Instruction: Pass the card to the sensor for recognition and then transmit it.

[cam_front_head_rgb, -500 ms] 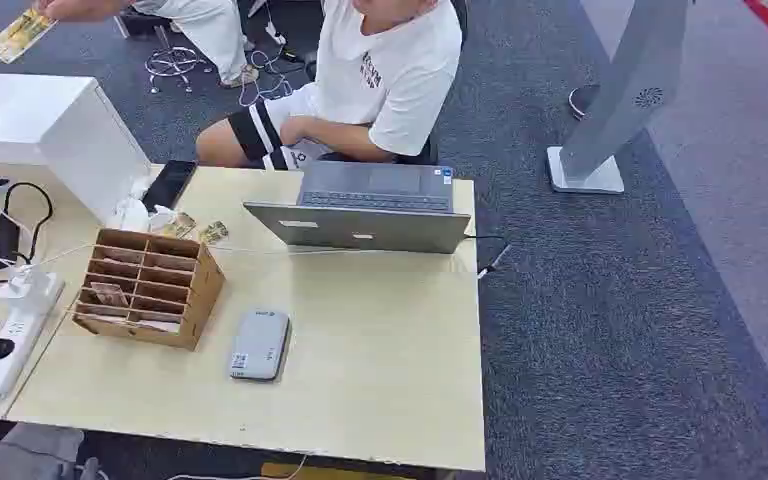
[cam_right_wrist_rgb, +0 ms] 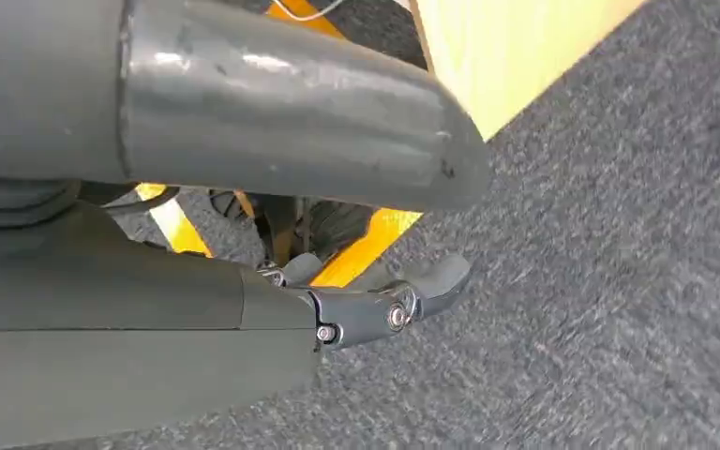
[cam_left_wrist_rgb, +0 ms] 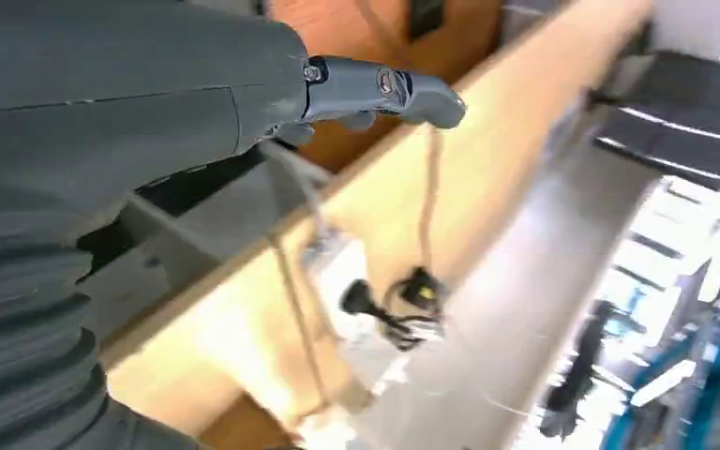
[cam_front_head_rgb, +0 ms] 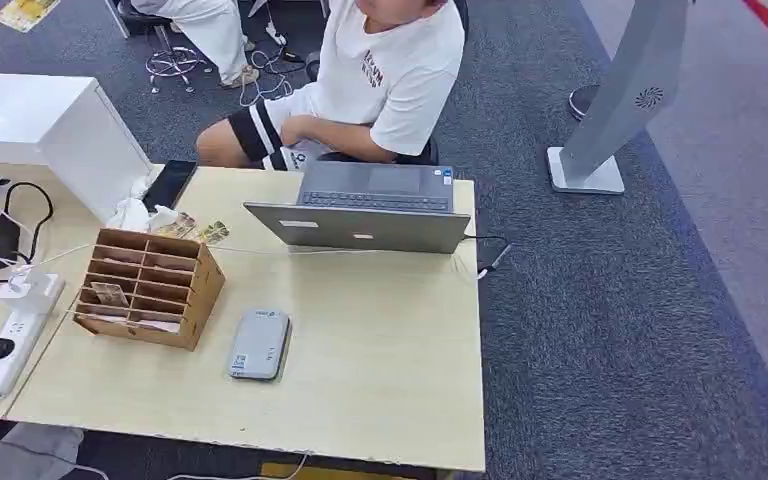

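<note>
Both hands hang below the table edge, so the step in hand is the first reach: the left hand [cam_left_wrist_rgb: 244,122] should rise clear of the cables by the white power strip [cam_front_head_rgb: 5,340] and approach the cardboard organizer [cam_front_head_rgb: 145,287] from its open face, where thin cards [cam_front_head_rgb: 110,293] lie in the slots. Its fingers look loosely extended and hold nothing, though blur makes that uncertain. The right hand [cam_right_wrist_rgb: 272,281] holds nothing, fingers apart, over coarse grey carpet. The sensor [cam_front_head_rgb: 260,344], a smooth rounded grey slab, lies flat on pale matte wood just beside the organizer.
</note>
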You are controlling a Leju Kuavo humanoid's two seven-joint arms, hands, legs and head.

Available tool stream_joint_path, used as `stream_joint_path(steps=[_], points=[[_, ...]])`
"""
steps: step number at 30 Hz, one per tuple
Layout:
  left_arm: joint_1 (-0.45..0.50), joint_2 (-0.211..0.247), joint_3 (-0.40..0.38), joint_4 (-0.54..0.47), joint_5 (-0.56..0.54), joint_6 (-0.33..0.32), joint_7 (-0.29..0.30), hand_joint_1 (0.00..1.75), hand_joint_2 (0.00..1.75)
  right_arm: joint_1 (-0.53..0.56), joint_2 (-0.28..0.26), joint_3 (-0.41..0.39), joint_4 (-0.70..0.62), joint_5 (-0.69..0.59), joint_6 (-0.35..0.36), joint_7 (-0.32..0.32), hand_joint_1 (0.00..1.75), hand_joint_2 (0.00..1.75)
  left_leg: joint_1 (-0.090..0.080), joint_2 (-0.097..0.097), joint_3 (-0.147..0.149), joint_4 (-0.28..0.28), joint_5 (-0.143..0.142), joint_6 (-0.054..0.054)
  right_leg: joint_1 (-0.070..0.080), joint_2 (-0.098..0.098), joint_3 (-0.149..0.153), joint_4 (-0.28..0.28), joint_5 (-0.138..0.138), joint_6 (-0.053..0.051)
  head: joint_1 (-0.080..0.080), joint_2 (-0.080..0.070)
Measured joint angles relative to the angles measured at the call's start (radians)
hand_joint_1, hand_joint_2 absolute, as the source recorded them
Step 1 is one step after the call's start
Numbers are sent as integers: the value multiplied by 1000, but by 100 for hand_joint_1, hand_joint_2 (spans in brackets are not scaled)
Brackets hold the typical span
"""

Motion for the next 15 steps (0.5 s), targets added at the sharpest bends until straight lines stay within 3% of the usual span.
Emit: stream_joint_path(steps=[1,2,9,15], points=[[11,-2,-6,-24,8,8,-11,0,0,0,0,-2,1,0,-5,0,0,0,0,0,0,0,0,0,0,0,0,0,0,0,0,0],[23,-5,-13,-50,15,15,-22,0,175,0,2,-2,2,0,-10,0,0,0,0,0,0,0,0,0,0,0,0,0,0,0,0,0],[87,-25,-122,-243,3,100,-89,0,175,-4,6,-5,11,13,-28,13,0,0,0,0,0,0,1,1,0,0,0,0,0,0,0,0],[96,-16,-279,-328,-88,211,-121,0,175,-11,14,4,16,53,-34,29,0,0,0,0,0,0,2,0,0,0,0,0,1,0,0,0]])
